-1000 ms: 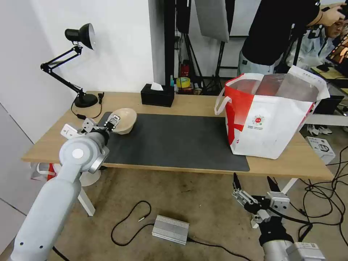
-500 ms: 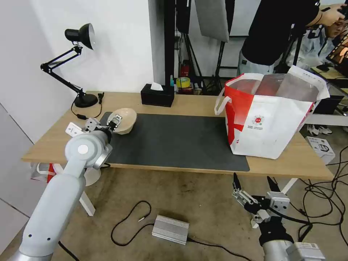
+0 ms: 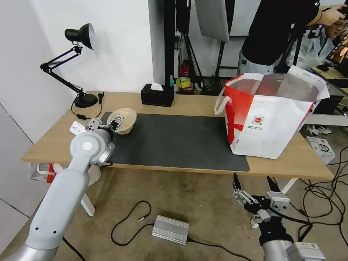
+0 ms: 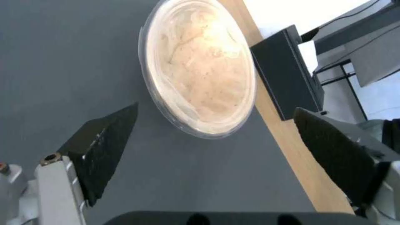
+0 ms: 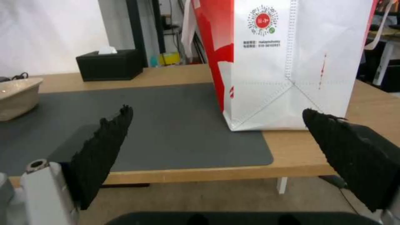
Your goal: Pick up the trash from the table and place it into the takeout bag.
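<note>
The trash in view is a beige paper bowl at the left end of the dark grey mat on the table. My left gripper hovers at the bowl's near side, open. In the left wrist view the bowl lies just beyond and between the spread fingertips, untouched. The red-and-white takeout bag stands open at the table's right end. Below the table's front edge, my right gripper hangs open and empty; its wrist view faces the bag and the distant bowl.
A black tissue box sits at the back edge of the table, close behind the bowl. A black desk lamp stands at the back left. Cables and a metal box lie on the floor. People stand behind the bag.
My left arm has pushed forward and slightly right, bringing the open gripper a little lower, still just short of the bowl. The right arm and the bag have not moved.
</note>
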Tool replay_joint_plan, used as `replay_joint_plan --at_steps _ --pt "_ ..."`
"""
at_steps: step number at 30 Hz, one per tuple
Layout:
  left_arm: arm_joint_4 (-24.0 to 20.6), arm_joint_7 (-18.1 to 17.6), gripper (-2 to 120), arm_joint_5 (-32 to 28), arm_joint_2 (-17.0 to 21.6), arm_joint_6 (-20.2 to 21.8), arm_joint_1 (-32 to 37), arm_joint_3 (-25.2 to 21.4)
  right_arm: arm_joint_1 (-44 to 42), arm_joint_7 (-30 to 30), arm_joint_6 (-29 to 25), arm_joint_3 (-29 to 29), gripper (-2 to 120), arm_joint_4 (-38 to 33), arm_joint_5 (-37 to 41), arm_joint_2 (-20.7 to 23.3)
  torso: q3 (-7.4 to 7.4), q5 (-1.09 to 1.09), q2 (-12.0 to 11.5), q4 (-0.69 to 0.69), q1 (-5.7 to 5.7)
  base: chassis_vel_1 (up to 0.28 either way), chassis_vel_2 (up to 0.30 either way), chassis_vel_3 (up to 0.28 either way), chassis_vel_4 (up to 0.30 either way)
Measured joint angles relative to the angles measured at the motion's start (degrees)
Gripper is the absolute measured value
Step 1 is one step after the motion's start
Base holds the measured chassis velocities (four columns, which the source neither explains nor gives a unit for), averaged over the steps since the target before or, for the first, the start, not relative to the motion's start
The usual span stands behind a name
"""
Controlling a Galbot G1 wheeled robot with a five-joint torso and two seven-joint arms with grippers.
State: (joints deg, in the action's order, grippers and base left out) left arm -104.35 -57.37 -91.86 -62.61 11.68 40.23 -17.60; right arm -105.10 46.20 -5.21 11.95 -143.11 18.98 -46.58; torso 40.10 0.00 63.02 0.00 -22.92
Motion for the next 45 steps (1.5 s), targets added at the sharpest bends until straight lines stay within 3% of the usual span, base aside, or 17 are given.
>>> replay_joint_plan --at_steps 30,45 --pt "8.00 -0.28 100 1.62 -3.49 0.04 -3.51 0.93 0.00 0.00 0.00 0.00 100 0.00 0.00 0.00 0.00 0.00 0.00 -0.01 0.01 0.000 0.000 0.000 0.000" --pt "9.70 -0.10 100 1.84 -4.25 0.09 -4.67 1.22 0.00 0.00 0.00 0.00 100 0.00 0.00 0.00 0.00 0.00 0.00 0.00 0.01 0.000 0.000 0.000 0.000"
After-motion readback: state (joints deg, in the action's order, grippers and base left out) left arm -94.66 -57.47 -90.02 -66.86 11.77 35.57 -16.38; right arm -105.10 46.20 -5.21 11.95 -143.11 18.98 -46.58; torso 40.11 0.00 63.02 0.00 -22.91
